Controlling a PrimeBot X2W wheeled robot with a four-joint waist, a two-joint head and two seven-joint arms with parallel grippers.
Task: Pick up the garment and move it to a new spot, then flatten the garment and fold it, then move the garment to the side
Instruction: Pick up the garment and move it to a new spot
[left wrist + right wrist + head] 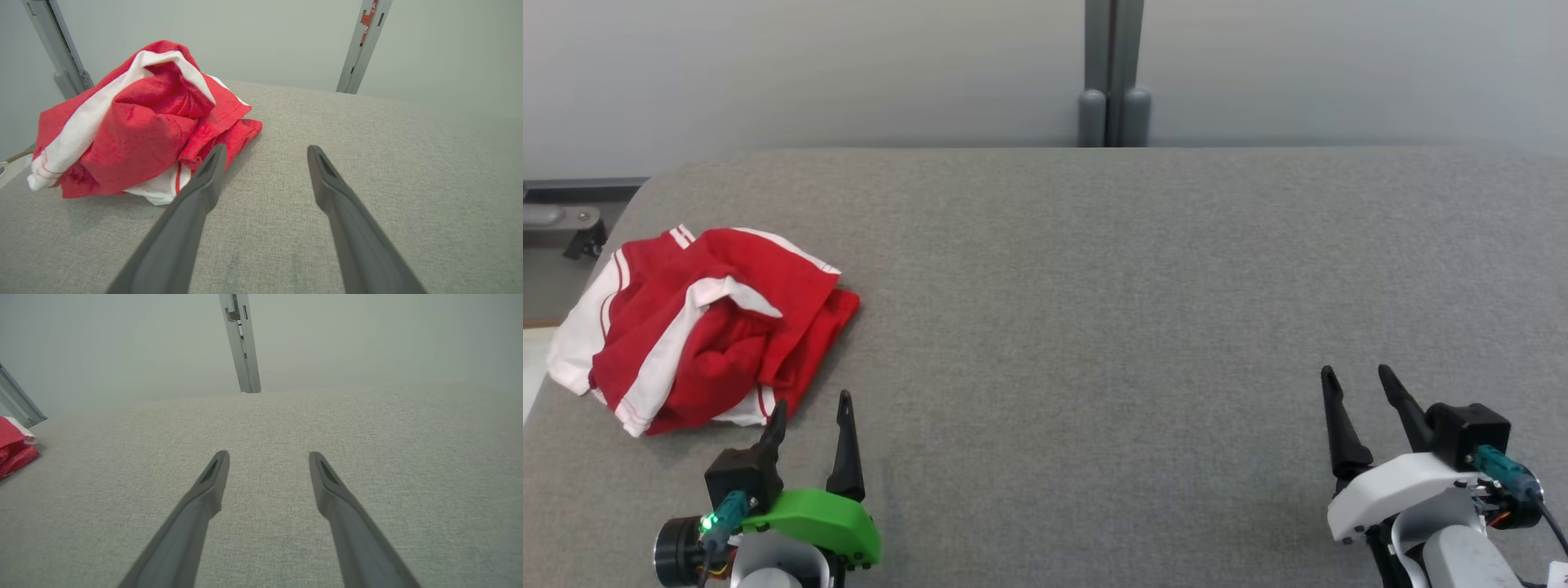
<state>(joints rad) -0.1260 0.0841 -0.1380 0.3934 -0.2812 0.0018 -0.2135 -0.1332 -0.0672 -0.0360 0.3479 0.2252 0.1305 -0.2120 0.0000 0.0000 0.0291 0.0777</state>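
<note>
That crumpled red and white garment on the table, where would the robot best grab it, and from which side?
Probably the raised fold atop the garment, pinched from above by the left gripper, which is open beside its near edge. The heap bunches high there, giving cloth to pinch; its outer edges lie flat on the table.

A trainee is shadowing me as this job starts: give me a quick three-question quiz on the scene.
1. Of the left gripper and the right gripper, which is nearer the garment? A. left B. right
2. True or false: the garment lies folded flat on the table.
3. Fill in: both grippers are ____ and hold nothing.
Key: 1. A. 2. False: it lies crumpled near the table's left edge. 3. open.
</note>
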